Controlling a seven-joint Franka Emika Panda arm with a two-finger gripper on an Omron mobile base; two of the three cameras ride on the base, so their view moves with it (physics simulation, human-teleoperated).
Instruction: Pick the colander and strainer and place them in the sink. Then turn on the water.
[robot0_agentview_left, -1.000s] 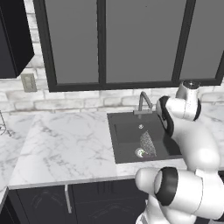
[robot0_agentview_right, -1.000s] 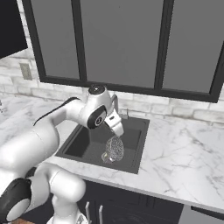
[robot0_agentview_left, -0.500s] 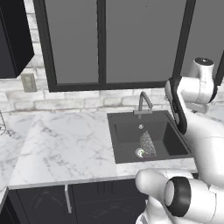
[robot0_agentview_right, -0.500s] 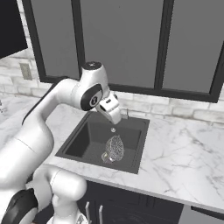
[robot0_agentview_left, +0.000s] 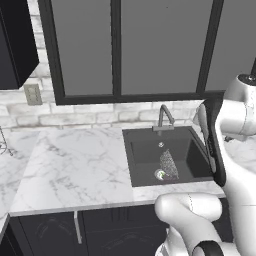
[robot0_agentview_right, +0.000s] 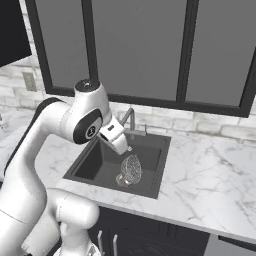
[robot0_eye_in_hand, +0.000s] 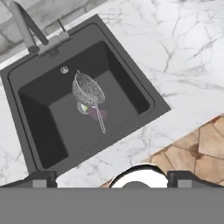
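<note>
the strainer lies in the sink, mesh bowl near the drain in the middle of the basin floor and its thin wire handle reaching towards the front wall; i read that as one item delivered. from the right base camera it shows as a speckled dome on the dark floor. i can't make out the colander: there's a dull purplish patch under the strainer handle, too unclear to name. the gooseneck faucet stands at the rear edge of the sink, and i see no blue stream, so i judge the water is off. the gripper hangs clear of the basin, away from the faucet, tilted down. i cannot tell how far its fingers are parted; nothing appears held. marble bench surrounds the sink on all sides.
</note>
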